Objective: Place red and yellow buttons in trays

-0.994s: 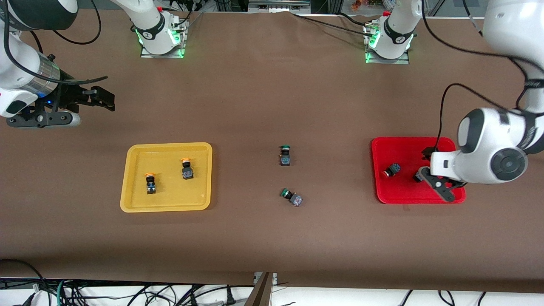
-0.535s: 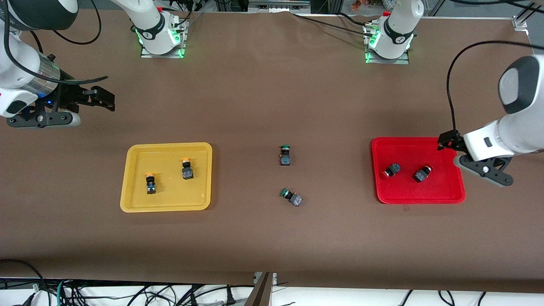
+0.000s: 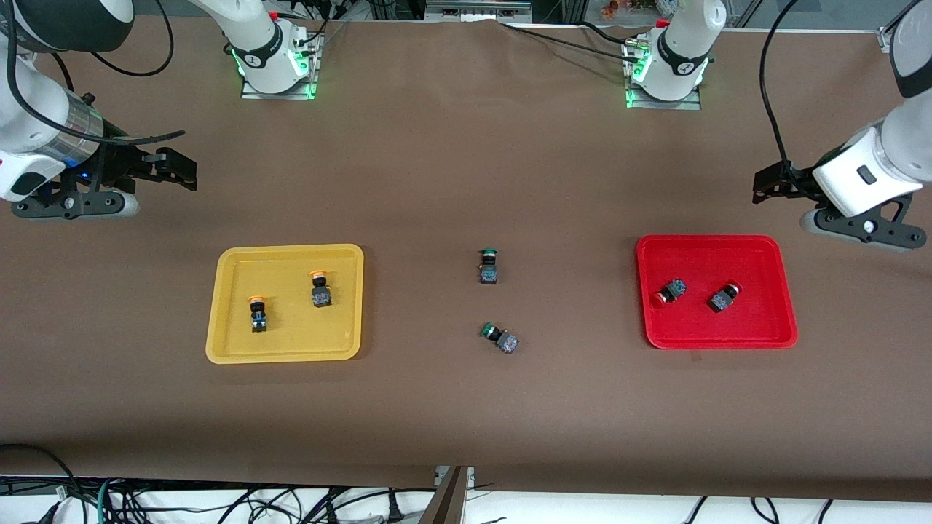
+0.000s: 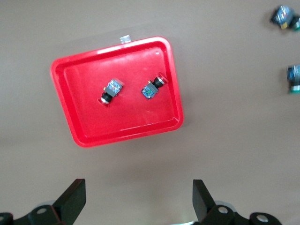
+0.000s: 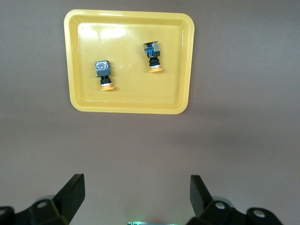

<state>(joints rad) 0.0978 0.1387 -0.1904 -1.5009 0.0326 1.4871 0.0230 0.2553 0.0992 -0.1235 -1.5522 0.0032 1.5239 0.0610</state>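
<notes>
The red tray [image 3: 764, 336] holds two red-capped buttons, one [image 3: 670, 291] beside the other [image 3: 724, 298]; they also show in the left wrist view [image 4: 111, 90] [image 4: 153, 88], in the tray [image 4: 79, 138]. The yellow tray [image 3: 226, 349] holds two orange-yellow-capped buttons [image 3: 257, 313] [image 3: 320, 289], which show in the right wrist view too [image 5: 103, 73] [image 5: 153, 55], in the tray [image 5: 126, 107]. My left gripper [image 3: 768, 183] is open and empty, up over bare table at the left arm's end. My right gripper [image 3: 178, 169] is open and empty over bare table at the right arm's end.
Two green-capped buttons lie on the bare table between the trays, one [image 3: 488, 266] farther from the front camera than the other [image 3: 500, 338]. They show at the edge of the left wrist view [image 4: 284, 17] [image 4: 294, 78].
My left gripper has let go of a red-capped button in the red tray, lifted out and drawn back toward its end of the table. The right arm has not moved.
</notes>
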